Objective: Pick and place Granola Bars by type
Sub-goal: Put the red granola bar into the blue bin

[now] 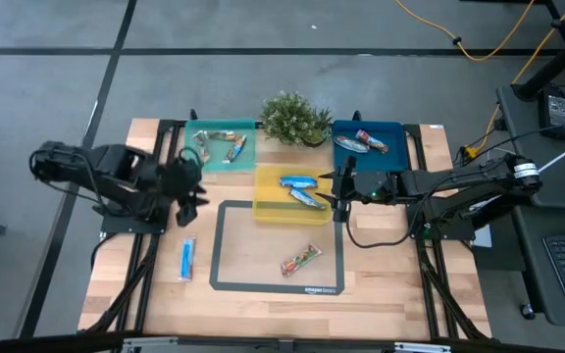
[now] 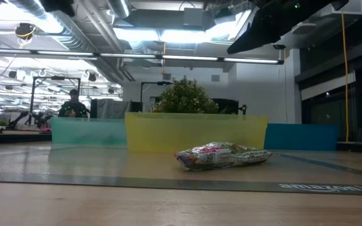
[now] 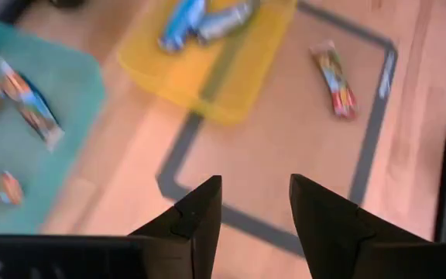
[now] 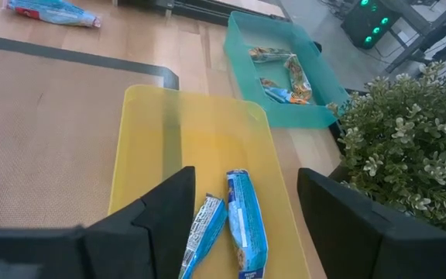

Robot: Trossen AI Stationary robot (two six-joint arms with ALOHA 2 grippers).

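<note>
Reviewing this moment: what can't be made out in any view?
- Low view: contents of the green tray, yellow tray and blue tray sit behind their walls.
- High view: print on the bar on the mat is too small.
- Left wrist view: bars in the green tray are blurred.
- Right wrist view: the blue tray is out of frame.
</note>
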